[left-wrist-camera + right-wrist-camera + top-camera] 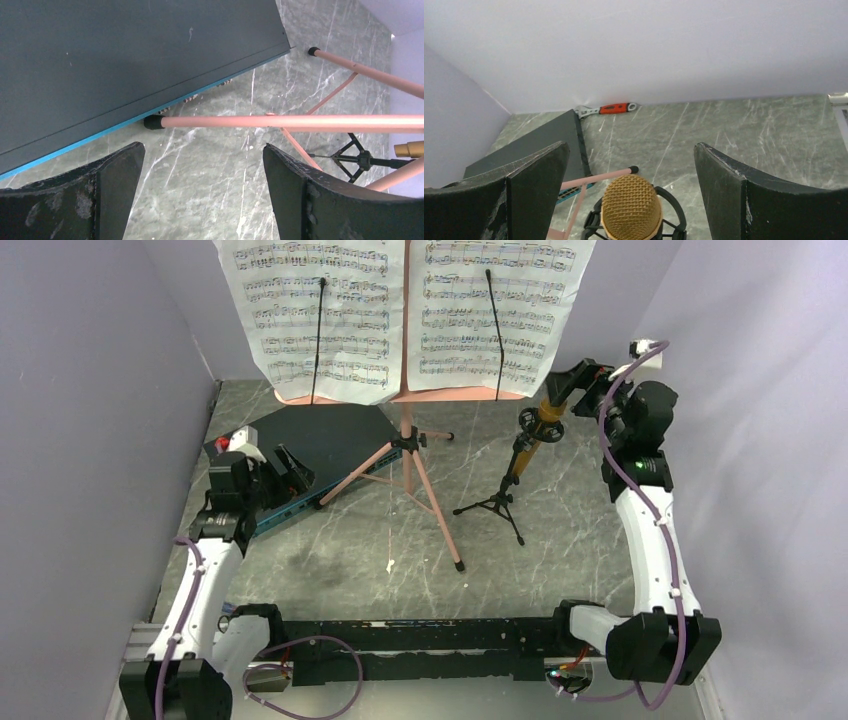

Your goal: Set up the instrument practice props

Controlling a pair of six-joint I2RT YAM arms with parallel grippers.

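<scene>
Both grippers spread wide, holding nothing. Right gripper (629, 150): reaches sideways to gold microphone (631, 205), fingers either side and clear of it. Microphone seated in small black tripod mic stand (497, 502), just right of pink music stand (405, 440). Left gripper (202, 146): hovers near one stand leg's foot, at teal edge of dark panel (125, 55). Two sheet-music pages (315, 310) rest on stand's desk.

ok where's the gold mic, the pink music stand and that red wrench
gold microphone (631, 206), right wrist view, on its mesh head
pink music stand (436, 508), top external view, on its front tripod leg
red wrench (615, 108), right wrist view, on its red handle
</scene>
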